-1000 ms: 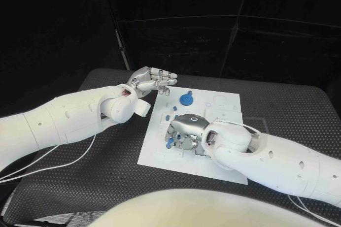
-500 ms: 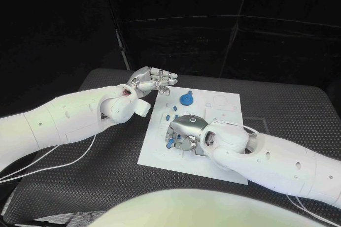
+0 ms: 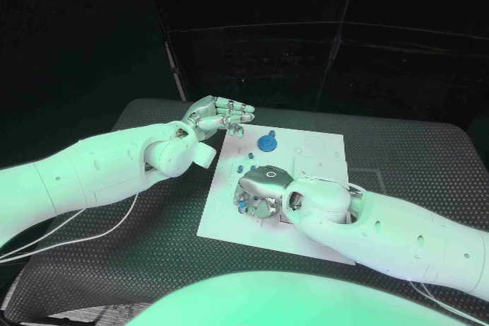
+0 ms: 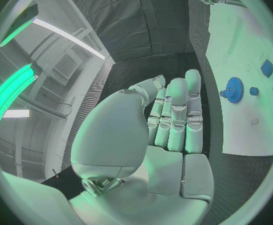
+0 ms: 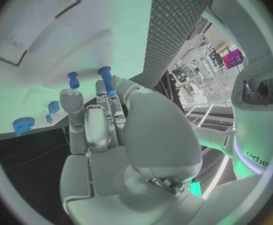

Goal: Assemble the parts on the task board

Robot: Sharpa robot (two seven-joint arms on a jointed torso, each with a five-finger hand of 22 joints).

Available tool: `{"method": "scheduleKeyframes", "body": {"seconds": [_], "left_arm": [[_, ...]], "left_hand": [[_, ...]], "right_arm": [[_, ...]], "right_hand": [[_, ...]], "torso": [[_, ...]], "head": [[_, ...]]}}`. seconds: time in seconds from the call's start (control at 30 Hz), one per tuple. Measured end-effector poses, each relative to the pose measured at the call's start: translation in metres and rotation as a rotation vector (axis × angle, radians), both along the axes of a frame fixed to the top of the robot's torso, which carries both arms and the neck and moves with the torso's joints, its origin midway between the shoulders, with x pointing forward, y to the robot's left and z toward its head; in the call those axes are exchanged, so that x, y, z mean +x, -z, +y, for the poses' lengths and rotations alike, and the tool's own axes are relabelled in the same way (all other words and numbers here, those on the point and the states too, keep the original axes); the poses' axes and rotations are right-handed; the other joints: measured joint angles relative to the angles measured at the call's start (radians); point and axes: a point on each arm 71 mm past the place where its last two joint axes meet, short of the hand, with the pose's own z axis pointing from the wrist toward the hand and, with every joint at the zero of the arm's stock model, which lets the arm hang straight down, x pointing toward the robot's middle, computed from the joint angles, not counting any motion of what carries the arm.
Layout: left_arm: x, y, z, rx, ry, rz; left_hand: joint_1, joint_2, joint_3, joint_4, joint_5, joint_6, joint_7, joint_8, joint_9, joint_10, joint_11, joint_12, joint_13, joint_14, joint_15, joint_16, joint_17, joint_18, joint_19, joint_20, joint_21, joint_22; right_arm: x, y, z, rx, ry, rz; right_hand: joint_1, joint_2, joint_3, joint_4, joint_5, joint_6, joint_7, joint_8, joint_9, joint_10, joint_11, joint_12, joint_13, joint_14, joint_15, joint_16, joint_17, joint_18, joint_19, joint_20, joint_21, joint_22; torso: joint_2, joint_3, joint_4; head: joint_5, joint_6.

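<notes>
While the blue peg (image 5: 104,78) stands on the task board (image 3: 316,146) at its fingertips, the right hand (image 3: 263,189) has crept slightly nearer, grip unclear; the left hand (image 3: 216,114) stays curled, holding nothing, beyond the board's far corner.

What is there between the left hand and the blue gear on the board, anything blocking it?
Nothing visible blocks it. The left hand hovers curled at the task board's far left corner, and only bare white board lies between it and the blue gear. The right hand works nearer the robot, off that line.
</notes>
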Motion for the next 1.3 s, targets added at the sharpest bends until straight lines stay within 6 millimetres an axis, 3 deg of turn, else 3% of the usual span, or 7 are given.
{"method": "scheduleKeyframes", "body": {"seconds": [0.27, 0.53, 0.63, 0.87, 1.07, 1.2, 1.3], "left_arm": [[0.0, 0.0, 0.0, 0.0, 0.0, 0.0], [0.0, 0.0, 0.001, 0.0, 0.001, 0.002], [0.0, 0.0, 0.001, 0.001, 0.001, 0.002], [0.0, 0.0, 0.005, 0.005, -0.005, 0.003], [0.0, 0.001, 0.007, 0.008, -0.009, 0.004], [0.0, 0.001, 0.008, 0.009, -0.011, 0.005], [0.0, 0.001, 0.009, 0.011, -0.012, 0.006]], "left_hand": [[0.0, 0.0, 0.0, 0.0, 0.0, 0.0, 0.0, 0.0, 0.0, 0.0, 0.0, 0.0, 0.0, 0.0, 0.0, 0.0, 0.0, 0.0, 0.0, 0.0, 0.0, 0.0], [0.0, 0.0, 0.0, 0.0, 0.0, 0.0, 0.0, 0.0, 0.0, -0.004, 0.004, 0.0, 0.0, -0.004, -0.004, -0.005, -0.004, 0.0, 0.0, 0.0, 0.0, 0.0], [0.0, 0.0, 0.0, 0.0, 0.0, 0.0, 0.0, 0.0, 0.0, -0.004, 0.004, 0.0, 0.0, -0.004, -0.004, -0.005, -0.004, 0.0, 0.0, 0.0, 0.0, 0.0], [0.0, 0.0, 0.0, 0.0, 0.0, 0.0, 0.0, 0.0, 0.0, -0.004, 0.004, 0.0, 0.0, -0.004, -0.004, -0.005, -0.004, 0.0, 0.0, 0.0, 0.0, 0.0], [0.0, 0.0, 0.003, -0.003, 0.0, 0.0, 0.0, 0.0, 0.0, -0.004, 0.004, 0.0, 0.0, -0.004, -0.004, -0.005, -0.007, 0.0, 0.0, 0.0, 0.0, 0.0], [0.0, 0.0, 0.003, -0.003, 0.0, 0.0, 0.0, 0.0, 0.0, -0.004, 0.004, 0.0, 0.0, -0.004, -0.004, -0.005, -0.007, 0.0, 0.0, 0.0, 0.0, 0.0], [0.0, 0.0, 0.003, -0.003, 0.0, 0.0, 0.0, 0.0, 0.0, -0.004, 0.004, 0.0, 0.0, -0.004, -0.004, -0.005, -0.007, 0.0, 0.0, 0.0, 0.0, 0.0]], "right_arm": [[-0.001, 0.006, -0.003, -0.013, 0.007, -0.004], [-0.005, 0.002, -0.007, 0.034, 0.019, -0.023], [-0.009, -0.001, -0.013, 0.063, 0.027, -0.033], [-0.011, -0.013, -0.051, 0.117, 0.088, -0.048], [0.008, -0.037, -0.095, 0.163, 0.216, -0.053], [0.017, -0.044, -0.135, 0.172, 0.334, -0.015], [0.019, -0.045, -0.165, 0.172, 0.432, 0.033]], "right_hand": [[-0.054, -0.049, -0.028, -0.008, 0.017, -0.096, 0.013, 0.001, -0.003, -0.17, 0.034, -0.005, -0.007, -0.002, 0.027, -0.004, -0.028, 0.0, -0.065, 0.025, -0.057, -0.086], [-0.073, -0.048, -0.108, -0.024, 0.023, -0.175, -0.006, 0.001, -0.001, -0.262, 0.044, 0.035, -0.001, -0.02, 0.045, -0.015, -0.071, 0.001, -0.106, 0.037, -0.099, -0.15], [-0.073, -0.048, -0.135, -0.029, 0.028, -0.198, -0.012, 0.001, -0.001, -0.28, 0.044, 0.05, 0.0, -0.025, 0.042, -0.016, -0.084, 0.016, -0.118, 0.038, -0.11, -0.167], [-0.072, -0.047, -0.25, -0.024, 0.047, -0.31, -0.037, 0.001, -0.001, -0.352, 0.054, 0.105, 0.003, -0.054, 0.049, -0.041, -0.148, 0.016, -0.17, 0.048, -0.171, -0.254], [-0.054, -0.031, -0.428, 0.053, 0.043, -0.439, -0.049, -0.004, -0.008, -0.391, 0.055, 0.165, 0.003, -0.059, 0.051, -0.049, -0.167, 0.032, -0.172, 0.049, -0.182, -0.269], [-0.035, -0.036, -0.498, 0.122, 0.043, -0.36, 0.013, 0.008, 0.0, -0.346, 0.042, 0.219, 0.008, -0.044, 0.041, -0.041, -0.145, 0.032, -0.138, 0.039, -0.17, -0.242], [-0.03, -0.022, -0.513, 0.164, 0.044, -0.199, 0.028, 0.064, 0.023, -0.23, 0.036, 0.276, 0.021, -0.01, 0.035, -0.01, -0.076, 0.032, -0.065, 0.034, -0.107, -0.147]], "torso": [[-0.001, -0.0005, -0.0003], [-0.001, 0.0002, -0.0005], [-0.001, 0.0005, -0.0007], [-0.001, 0.0004, -0.0023], [-0.003, -0.0003, -0.0037], [-0.003, -0.0005, -0.0054], [-0.003, -0.0006, -0.0081]], "head": [[0.001, 0.0], [0.001, 0.0], [0.001, 0.0], [-0.007, 0.0], [-0.035, 0.0], [-0.058, 0.0], [-0.08, 0.0]]}}
